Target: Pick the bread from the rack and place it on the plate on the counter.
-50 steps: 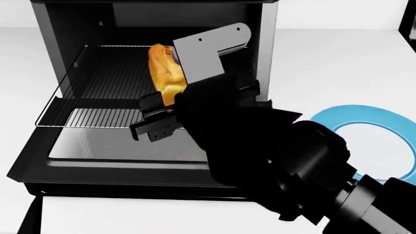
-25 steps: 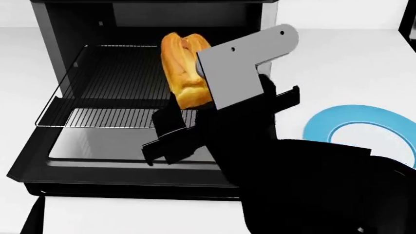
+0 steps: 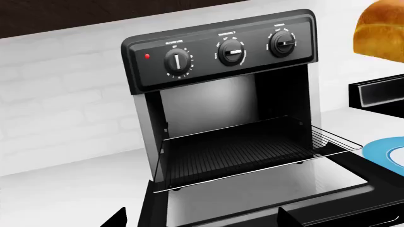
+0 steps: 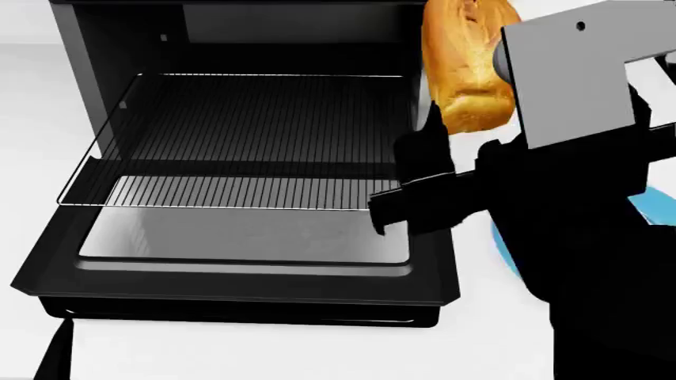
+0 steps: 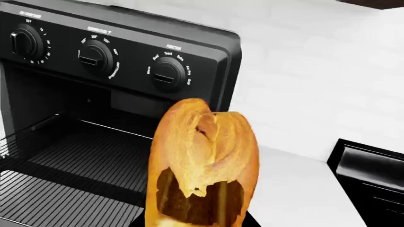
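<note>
One gripper is working: the right gripper (image 4: 465, 150), closed on the bread (image 4: 468, 67) and holding it in the air, clear of the rack (image 4: 243, 134). Loaf stands on end, split browned top facing the right wrist camera (image 5: 203, 161). It hangs just off the right side of the toaster oven (image 3: 221, 52) mouth. Rack sits bare in the oven above the lowered glass door (image 4: 243, 237). Only a blue sliver of the plate (image 3: 386, 153) shows on the counter (image 3: 57, 189), right of the oven. Left gripper: open and empty.
</note>
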Robot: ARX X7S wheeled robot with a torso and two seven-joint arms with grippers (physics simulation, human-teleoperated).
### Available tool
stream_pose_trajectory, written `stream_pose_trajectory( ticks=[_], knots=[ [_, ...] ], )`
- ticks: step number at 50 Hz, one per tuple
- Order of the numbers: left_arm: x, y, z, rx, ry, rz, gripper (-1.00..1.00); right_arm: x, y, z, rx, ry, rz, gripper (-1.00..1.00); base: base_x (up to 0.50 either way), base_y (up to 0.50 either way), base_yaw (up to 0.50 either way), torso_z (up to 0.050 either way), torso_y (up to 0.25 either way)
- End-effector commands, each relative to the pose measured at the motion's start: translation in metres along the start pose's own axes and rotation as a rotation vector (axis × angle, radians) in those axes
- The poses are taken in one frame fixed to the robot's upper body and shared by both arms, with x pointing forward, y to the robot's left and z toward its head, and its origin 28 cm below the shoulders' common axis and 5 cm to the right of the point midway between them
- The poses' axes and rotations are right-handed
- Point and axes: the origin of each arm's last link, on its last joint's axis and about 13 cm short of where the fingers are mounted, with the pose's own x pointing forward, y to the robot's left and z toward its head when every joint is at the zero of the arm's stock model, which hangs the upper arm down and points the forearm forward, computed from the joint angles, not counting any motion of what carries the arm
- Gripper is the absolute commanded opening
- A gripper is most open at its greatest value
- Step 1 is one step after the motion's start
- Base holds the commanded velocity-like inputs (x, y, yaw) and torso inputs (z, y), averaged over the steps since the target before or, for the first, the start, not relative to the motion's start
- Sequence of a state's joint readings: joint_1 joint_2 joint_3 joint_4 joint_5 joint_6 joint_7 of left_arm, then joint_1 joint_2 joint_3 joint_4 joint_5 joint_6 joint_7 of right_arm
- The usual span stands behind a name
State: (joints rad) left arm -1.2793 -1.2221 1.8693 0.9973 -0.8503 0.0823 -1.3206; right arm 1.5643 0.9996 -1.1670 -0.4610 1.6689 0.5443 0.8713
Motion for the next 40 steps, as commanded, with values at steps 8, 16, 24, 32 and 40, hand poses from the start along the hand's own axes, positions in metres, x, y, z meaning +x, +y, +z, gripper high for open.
stream_pose_trajectory(
  ticks=[8,16,24,32,40],
  knots=[
    [-0.001,0.0,-0.002,-0.005,0.001,0.002,1.0,-0.011,-0.047,0.005,-0.01,0.063,-0.227,-1.0,0.0,0.0,0.0,0.0,0.0],
    [-0.003,0.0,-0.002,-0.004,0.002,0.002,1.0,-0.011,-0.065,0.001,-0.012,0.127,-0.289,-1.0,0.0,0.0,0.0,0.0,0.0],
    [-0.001,-0.001,-0.001,-0.001,0.001,-0.002,1.0,-0.004,-0.077,-0.01,0.0,0.207,-0.317,-1.0,0.0,0.0,0.0,0.0,0.0],
    [0.001,-0.002,0.0,0.002,0.002,-0.007,1.0,0.008,-0.083,-0.022,-0.002,0.285,-0.314,-1.0,0.0,0.0,0.0,0.0,0.0],
    [0.0,-0.002,0.0,0.005,0.004,-0.007,1.0,0.015,-0.081,-0.028,-0.019,0.326,-0.296,-1.0,0.0,0.0,0.0,0.0,0.0]
  ],
)
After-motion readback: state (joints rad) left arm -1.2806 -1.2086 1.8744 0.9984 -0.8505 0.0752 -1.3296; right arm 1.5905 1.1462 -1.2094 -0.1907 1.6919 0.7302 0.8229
